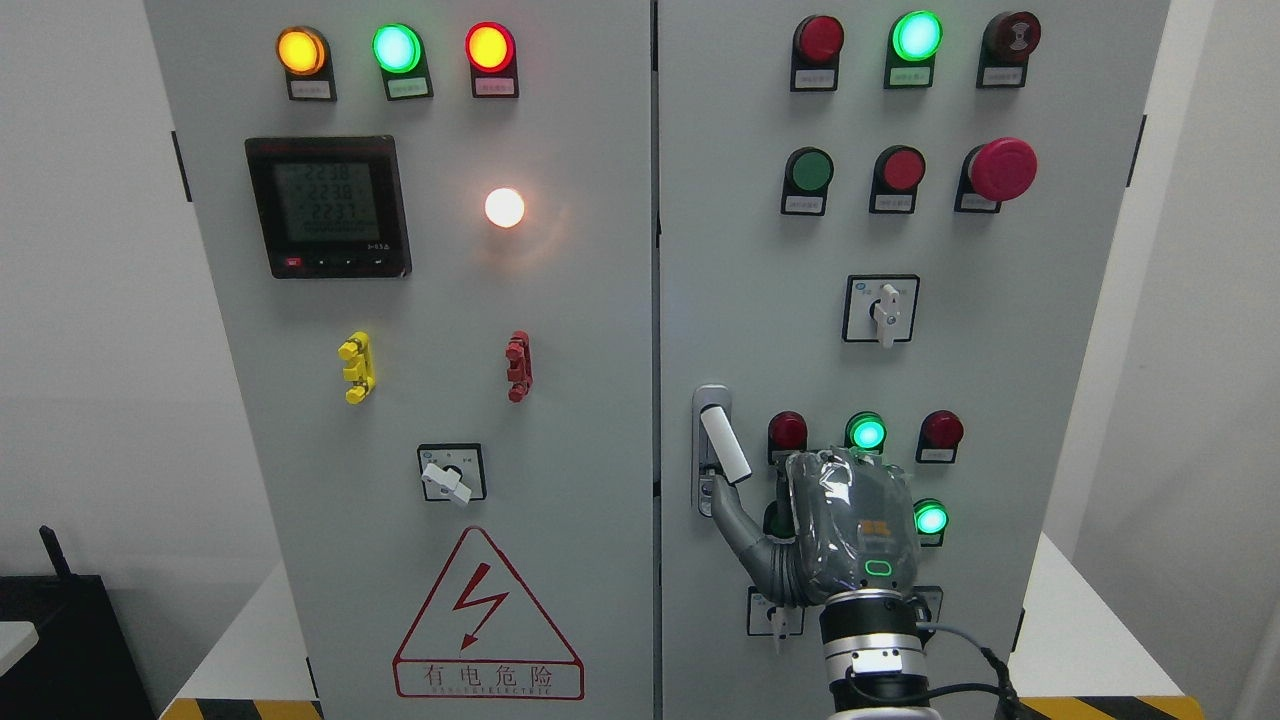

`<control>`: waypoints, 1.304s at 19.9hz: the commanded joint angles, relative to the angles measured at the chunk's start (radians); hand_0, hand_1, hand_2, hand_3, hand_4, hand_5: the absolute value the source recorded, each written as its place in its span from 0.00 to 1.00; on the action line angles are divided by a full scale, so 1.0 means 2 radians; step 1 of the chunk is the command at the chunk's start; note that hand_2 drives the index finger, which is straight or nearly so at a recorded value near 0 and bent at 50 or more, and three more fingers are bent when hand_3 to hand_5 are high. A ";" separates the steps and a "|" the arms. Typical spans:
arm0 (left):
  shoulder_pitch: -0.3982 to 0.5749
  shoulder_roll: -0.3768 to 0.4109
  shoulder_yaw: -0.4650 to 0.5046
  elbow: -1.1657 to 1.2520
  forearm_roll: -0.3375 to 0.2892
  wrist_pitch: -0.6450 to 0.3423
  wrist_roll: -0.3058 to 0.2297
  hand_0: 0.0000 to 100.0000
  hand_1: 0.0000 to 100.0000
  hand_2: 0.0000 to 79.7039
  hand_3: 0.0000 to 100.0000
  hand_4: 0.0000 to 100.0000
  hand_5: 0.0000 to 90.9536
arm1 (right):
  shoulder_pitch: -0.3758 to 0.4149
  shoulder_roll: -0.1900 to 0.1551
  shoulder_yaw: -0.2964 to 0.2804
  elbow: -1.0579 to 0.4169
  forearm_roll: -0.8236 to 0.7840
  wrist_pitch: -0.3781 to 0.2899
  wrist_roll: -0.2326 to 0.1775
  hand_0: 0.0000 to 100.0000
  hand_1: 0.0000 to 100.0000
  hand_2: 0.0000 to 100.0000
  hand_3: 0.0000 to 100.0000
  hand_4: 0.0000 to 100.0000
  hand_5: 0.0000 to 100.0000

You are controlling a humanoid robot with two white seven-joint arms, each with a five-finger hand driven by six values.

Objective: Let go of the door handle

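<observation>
Thumb of the right hand (845,535), grey and plastic-wrapped, touches the base of the tilted white door handle (725,444) near the right cabinet door's (760,300) left edge; other fingers hidden, grip unclear.

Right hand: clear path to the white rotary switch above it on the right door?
Probably yes. The right hand sits low on the right door, a finger reaching to the door handle. The rotary switch is above it, with only flat panel and small indicator lamps between.
</observation>
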 commanded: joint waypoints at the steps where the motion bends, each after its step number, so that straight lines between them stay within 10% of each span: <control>1: 0.000 0.000 0.005 0.008 0.000 0.000 0.000 0.12 0.39 0.00 0.00 0.00 0.00 | 0.000 -0.002 -0.007 -0.005 0.001 -0.001 0.000 0.41 0.10 0.97 1.00 1.00 0.95; 26: 0.000 0.000 0.005 0.008 0.000 -0.001 0.000 0.12 0.39 0.00 0.00 0.00 0.00 | -0.003 -0.008 -0.026 -0.013 0.008 -0.004 0.000 0.41 0.11 0.97 1.00 1.00 0.95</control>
